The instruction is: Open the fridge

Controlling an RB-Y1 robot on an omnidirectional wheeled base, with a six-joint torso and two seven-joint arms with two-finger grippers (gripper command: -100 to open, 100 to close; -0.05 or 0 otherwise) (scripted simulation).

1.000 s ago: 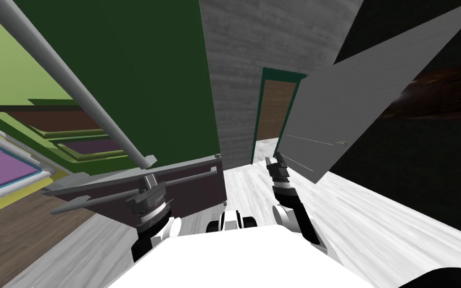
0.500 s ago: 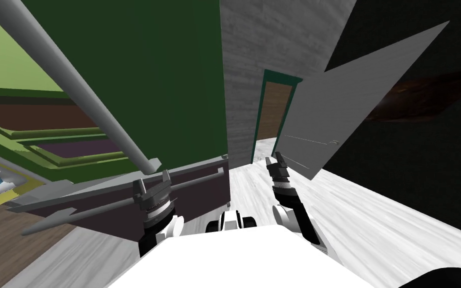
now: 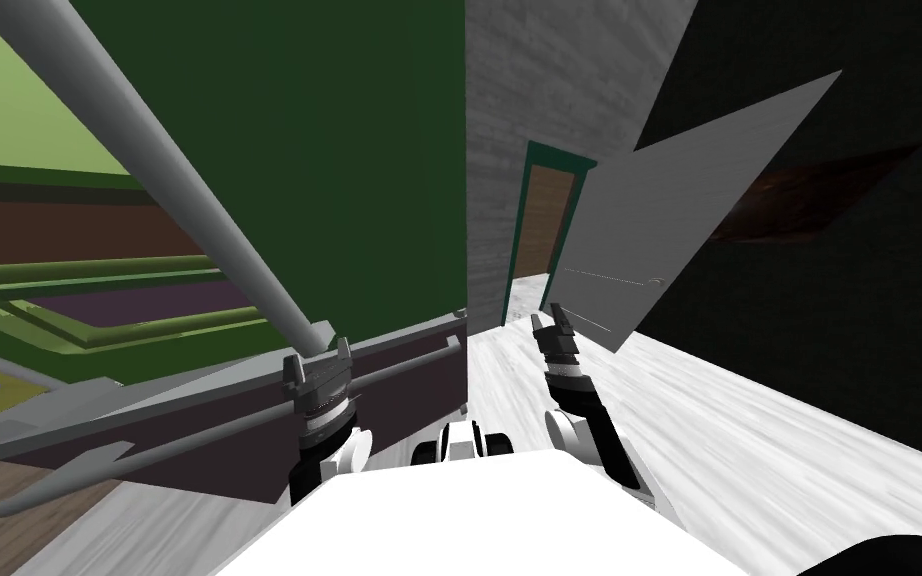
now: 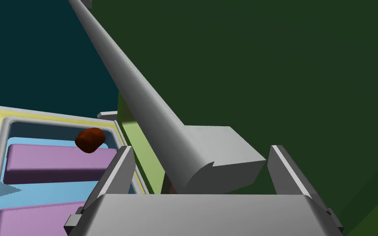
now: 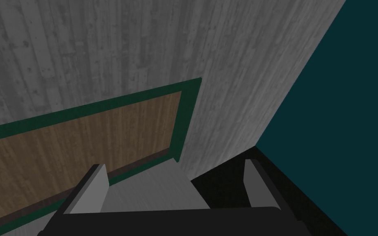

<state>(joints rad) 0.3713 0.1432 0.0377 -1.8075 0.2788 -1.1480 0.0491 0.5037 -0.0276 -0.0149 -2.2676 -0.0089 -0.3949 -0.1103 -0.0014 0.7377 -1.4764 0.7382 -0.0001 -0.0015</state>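
Slippage risk | left gripper [image 4: 200, 149] unclenched astride handle [image 4: 137, 102] lower end, pull could slide off | right gripper [image 5: 175, 164] released

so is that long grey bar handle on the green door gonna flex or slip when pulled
Probably stiff: the long grey bar handle is thick and fixed to the dark green door by a square block. It may slip: it looks smooth, and the fingers of the left end effector stand clear of its sides.

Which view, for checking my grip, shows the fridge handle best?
Left wrist view: the grey handle ends at its mount inside the open left pincer, untouched. Head view shows its bar reaching that pincer; right wrist view faces a wall.
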